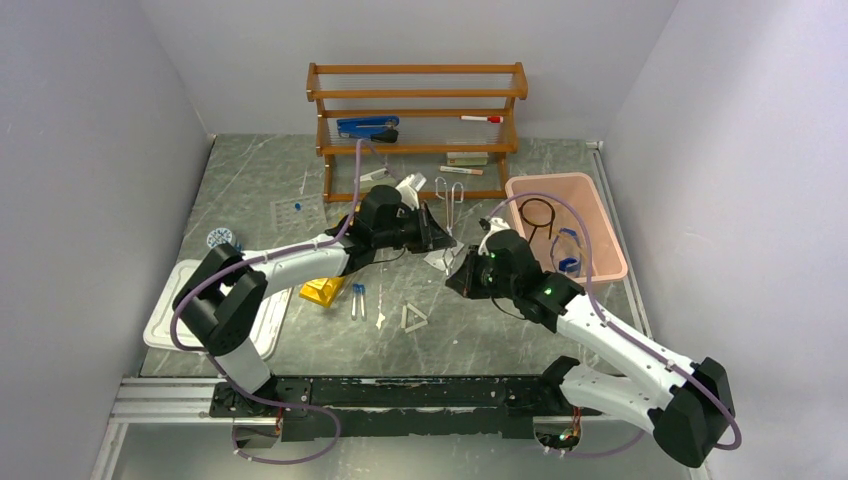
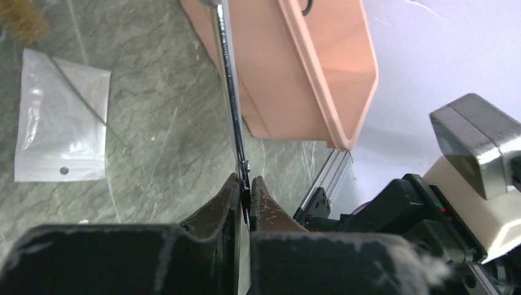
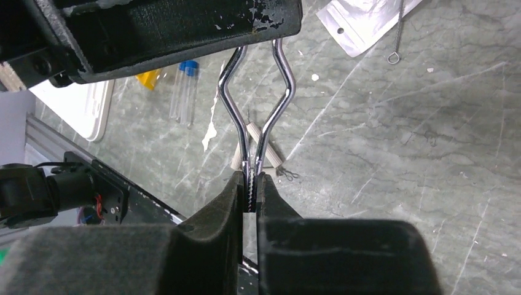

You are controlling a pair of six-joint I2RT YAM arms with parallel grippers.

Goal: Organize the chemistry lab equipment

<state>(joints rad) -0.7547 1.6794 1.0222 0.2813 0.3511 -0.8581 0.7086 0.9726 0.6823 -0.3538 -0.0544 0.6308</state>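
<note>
Handover, by the look of it: chrome tongs point(image 2: 231, 92) are held off the tabletop point(image 1: 500, 340) at centre frame of the top view, gripped at the middle and the jaw tips. The left claw point(image 2: 244, 187) is pinched tight on the middle, near the pivot. The right claw point(image 3: 252, 184) is clamped on the jaw tips, where the two arms meet. The pink bin point(image 2: 276, 80) sits at right in the top view, near the right arm. The blue-capped tubes point(image 3: 184, 86), white triangle point(image 1: 413, 317) and clear bag point(image 2: 58, 123) lie loose on the tabletop, unsorted.

Next move, as I judge it: one claw must let go before the other pulls away, or the tongs will twist. The likely course is that the left releases and the right carries them to the bin.
</note>
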